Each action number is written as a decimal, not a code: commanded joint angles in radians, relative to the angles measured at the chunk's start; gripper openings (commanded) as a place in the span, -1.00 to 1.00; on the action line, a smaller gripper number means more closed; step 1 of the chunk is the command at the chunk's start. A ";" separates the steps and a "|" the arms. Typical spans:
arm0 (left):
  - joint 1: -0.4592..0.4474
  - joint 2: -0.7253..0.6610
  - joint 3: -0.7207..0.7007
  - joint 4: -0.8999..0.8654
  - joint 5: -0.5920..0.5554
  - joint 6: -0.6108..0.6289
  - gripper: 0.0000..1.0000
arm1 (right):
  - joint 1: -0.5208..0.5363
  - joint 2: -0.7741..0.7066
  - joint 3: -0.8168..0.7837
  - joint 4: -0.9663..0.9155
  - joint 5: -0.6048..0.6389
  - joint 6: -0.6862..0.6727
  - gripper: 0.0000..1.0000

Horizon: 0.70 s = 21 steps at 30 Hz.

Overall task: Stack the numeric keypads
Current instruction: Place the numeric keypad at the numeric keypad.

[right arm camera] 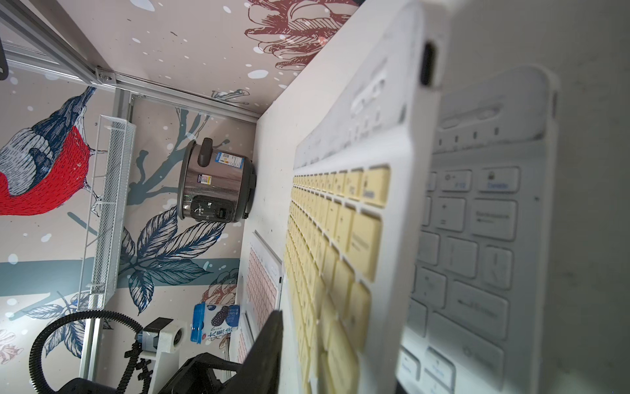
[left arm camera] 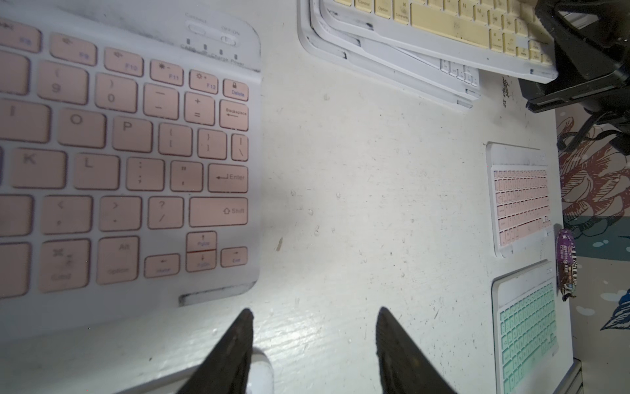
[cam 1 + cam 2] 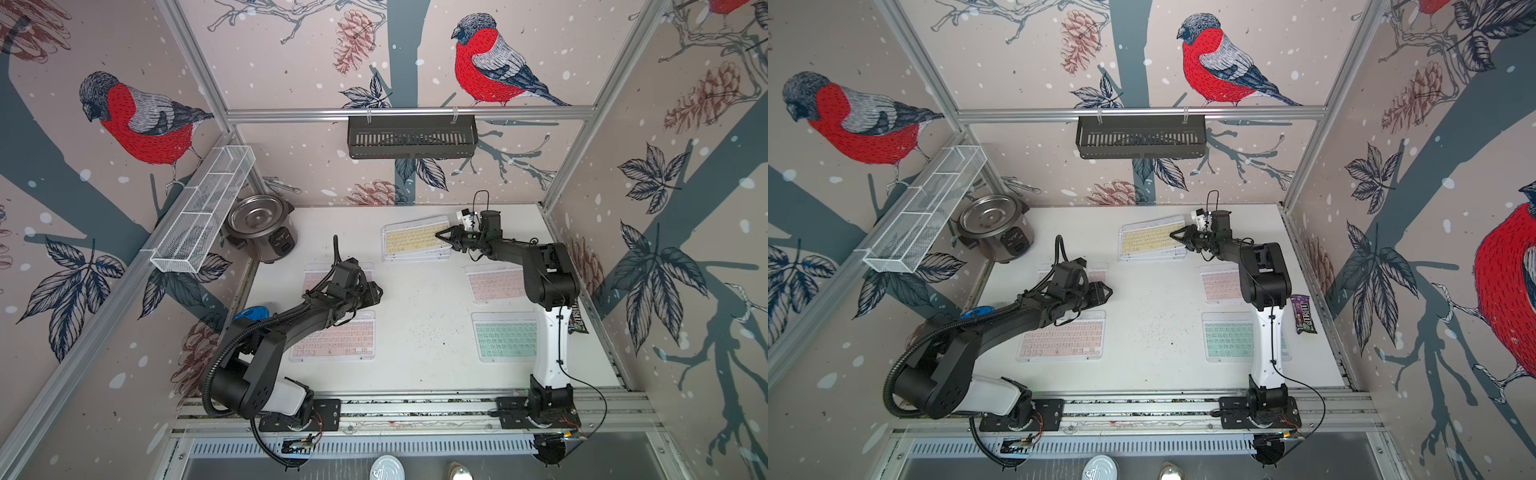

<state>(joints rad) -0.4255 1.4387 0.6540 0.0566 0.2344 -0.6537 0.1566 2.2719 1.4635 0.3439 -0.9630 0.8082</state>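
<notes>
Right gripper [image 3: 440, 235] sits at the right end of the yellow keypad [image 3: 413, 240], which tops a stack [image 3: 415, 257] of three at the table's far middle; left gripper [image 3: 374, 291] hovers just beside the far-left pink keypad [image 3: 316, 275].

Top views, count: seven keypads; four loose and flat, with near-left pink keypad [image 3: 334, 338], right pink keypad [image 3: 494, 282], mint keypad [image 3: 505, 337]; white speckled table [image 3: 419, 324]; one rice cooker [image 3: 259, 227]; one candy packet [image 3: 1304, 313]; bird wallpaper [image 3: 141, 120] on all walls.

Left wrist: fingers [image 2: 235, 348] apart, nothing between.

Right wrist: one finger [image 1: 269, 341] over the yellow keys, the other hidden; gripping or not, cannot tell; white-keyed keypad [image 1: 477, 238] beneath.
</notes>
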 commanded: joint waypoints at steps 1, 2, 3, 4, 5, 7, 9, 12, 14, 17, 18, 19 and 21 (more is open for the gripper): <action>0.003 0.006 0.007 0.024 0.001 0.003 0.15 | 0.001 0.004 0.014 0.004 0.007 -0.026 -0.25; 0.004 0.006 0.006 0.026 0.002 0.002 0.15 | 0.001 0.005 0.016 -0.001 0.009 -0.028 -0.20; 0.003 0.009 0.007 0.026 0.002 0.002 0.15 | 0.001 0.004 0.020 -0.010 0.012 -0.033 -0.16; 0.003 0.010 0.006 0.029 0.003 0.002 0.15 | 0.000 0.005 0.025 -0.021 0.018 -0.040 -0.13; 0.004 0.010 0.006 0.030 0.003 0.000 0.15 | 0.001 0.004 0.029 -0.030 0.022 -0.046 -0.10; 0.004 0.012 0.005 0.033 0.004 0.001 0.15 | 0.001 0.005 0.042 -0.061 0.037 -0.064 -0.04; 0.003 0.012 0.004 0.034 0.004 0.001 0.15 | 0.001 0.005 0.054 -0.093 0.053 -0.084 -0.01; 0.003 0.015 0.004 0.036 0.004 -0.001 0.15 | 0.001 0.008 0.071 -0.131 0.071 -0.107 0.03; 0.004 0.017 0.004 0.039 0.006 -0.001 0.15 | 0.003 0.011 0.082 -0.155 0.082 -0.123 0.05; 0.003 0.021 0.004 0.044 0.007 -0.003 0.15 | 0.005 0.013 0.099 -0.195 0.107 -0.147 0.08; 0.003 0.022 0.003 0.044 0.008 -0.003 0.15 | 0.008 0.015 0.105 -0.207 0.113 -0.155 0.08; 0.003 0.023 0.003 0.045 0.008 -0.003 0.15 | 0.010 0.018 0.113 -0.220 0.118 -0.164 0.08; 0.003 0.023 0.003 0.047 0.009 -0.004 0.15 | 0.013 0.021 0.123 -0.241 0.130 -0.177 0.09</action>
<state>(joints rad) -0.4248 1.4590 0.6544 0.0738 0.2359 -0.6544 0.1638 2.2887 1.5703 0.1364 -0.8577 0.6769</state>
